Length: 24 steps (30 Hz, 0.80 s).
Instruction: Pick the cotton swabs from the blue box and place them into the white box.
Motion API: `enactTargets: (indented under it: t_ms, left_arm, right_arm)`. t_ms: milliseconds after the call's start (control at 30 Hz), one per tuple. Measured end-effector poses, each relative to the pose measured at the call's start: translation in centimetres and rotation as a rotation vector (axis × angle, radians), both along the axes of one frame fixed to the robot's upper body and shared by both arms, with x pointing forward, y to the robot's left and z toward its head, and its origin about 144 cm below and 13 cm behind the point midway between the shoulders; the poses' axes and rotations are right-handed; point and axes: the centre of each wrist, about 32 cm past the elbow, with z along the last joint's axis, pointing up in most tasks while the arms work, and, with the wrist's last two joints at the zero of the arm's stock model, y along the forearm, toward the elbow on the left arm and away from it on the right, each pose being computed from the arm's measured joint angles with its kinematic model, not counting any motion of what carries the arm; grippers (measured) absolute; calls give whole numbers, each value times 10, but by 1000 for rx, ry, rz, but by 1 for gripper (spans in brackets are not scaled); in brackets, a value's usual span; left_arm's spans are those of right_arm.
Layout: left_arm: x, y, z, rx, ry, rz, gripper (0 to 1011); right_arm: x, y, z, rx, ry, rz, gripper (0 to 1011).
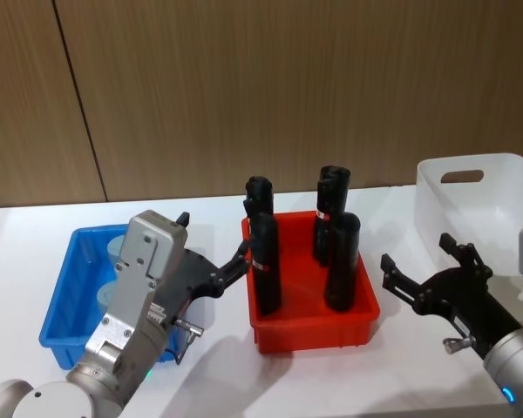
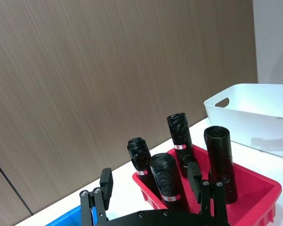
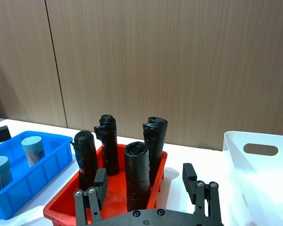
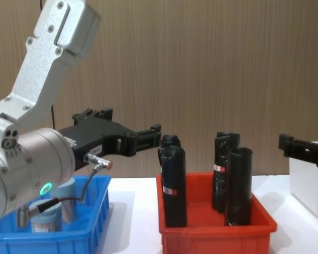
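The blue box (image 1: 63,292) stands at the table's left with two cotton swabs tubs in it, one farther back (image 3: 33,149) and one nearer (image 3: 0,171). In the head view my left arm covers most of both, and a pale lid (image 1: 120,248) peeks out. My left gripper (image 1: 214,233) hangs open and empty above the blue box's right side, pointing toward the red bin. At the far right stands the white box (image 1: 492,205). Between the red bin and the white box my right gripper (image 1: 416,250) hovers open with nothing in it.
A red bin (image 1: 314,329) with several tall black rolls (image 1: 266,270) stands in the middle, between the two boxes. A wood-panelled wall runs behind the white table. Bare tabletop lies in front of the red bin.
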Motion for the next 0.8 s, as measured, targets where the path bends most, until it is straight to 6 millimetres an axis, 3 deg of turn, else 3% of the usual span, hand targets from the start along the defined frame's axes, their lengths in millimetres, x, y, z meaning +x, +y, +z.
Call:
enactTargets:
  t_ms: [800]
  left_arm:
    - [0, 0, 0, 0, 0, 0, 1000]
  right_arm:
    - [0, 0, 0, 0, 0, 0, 1002]
